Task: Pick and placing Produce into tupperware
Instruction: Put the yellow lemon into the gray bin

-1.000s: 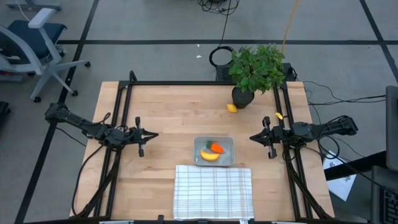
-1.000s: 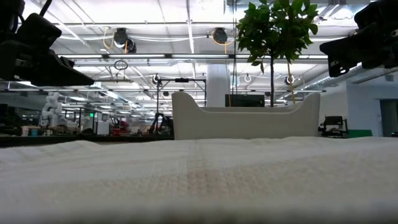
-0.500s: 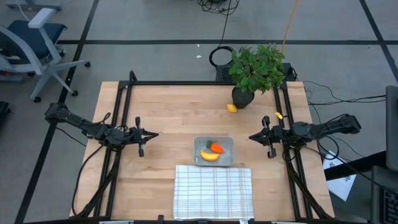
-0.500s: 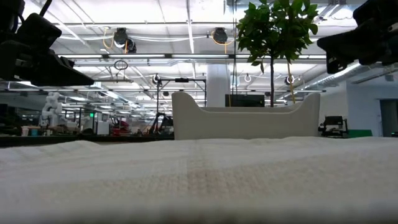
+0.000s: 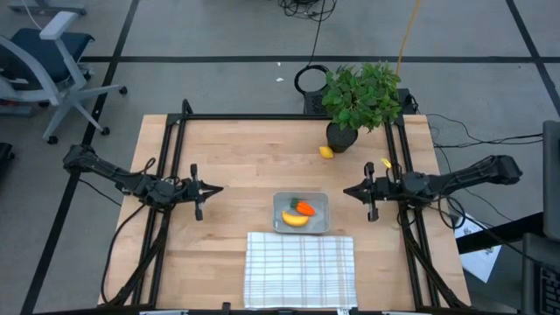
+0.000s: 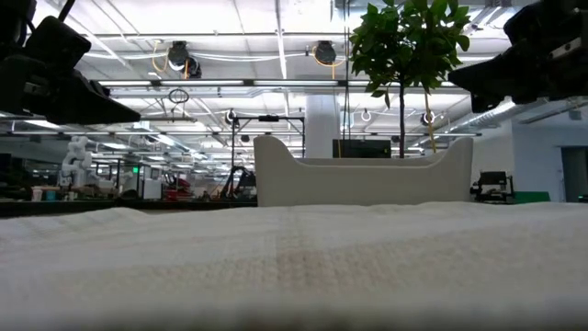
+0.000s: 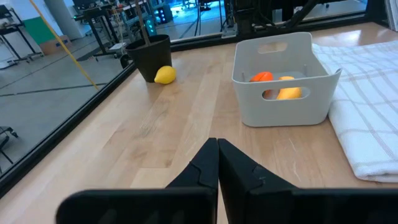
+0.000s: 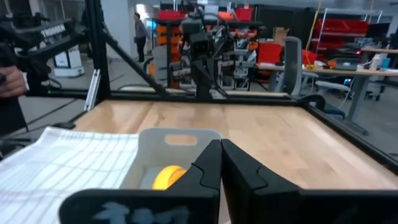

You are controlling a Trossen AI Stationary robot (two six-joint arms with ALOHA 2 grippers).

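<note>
The tupperware (image 5: 320, 199) stands on the table a little right of centre and holds the orange carrot (image 5: 304, 208) and the yellow banana (image 5: 295, 220). A round lemon (image 5: 326, 152) rests on the wood beside a plant pot. My left gripper (image 5: 219, 189) hovers shut to the left of the tub, pointing at it; the left wrist view shows the tub (image 7: 286, 109), carrot (image 7: 261, 76), banana (image 7: 287, 93) and lemon (image 7: 165, 75) ahead of it. My right gripper (image 5: 346, 192) hovers shut just right of the tub (image 8: 177, 146).
A leafy potted plant (image 5: 359, 101) stands at the far right of the table. A white grid-lined cloth (image 5: 300, 269) lies along the near edge, against the tub. Black frame rails (image 5: 171, 175) run along both sides. People (image 8: 9, 81) show in the room beyond.
My right gripper has moved a little toward the table's left, closer to the tub, staying shut and above the table. The left arm and the produce have kept still.
</note>
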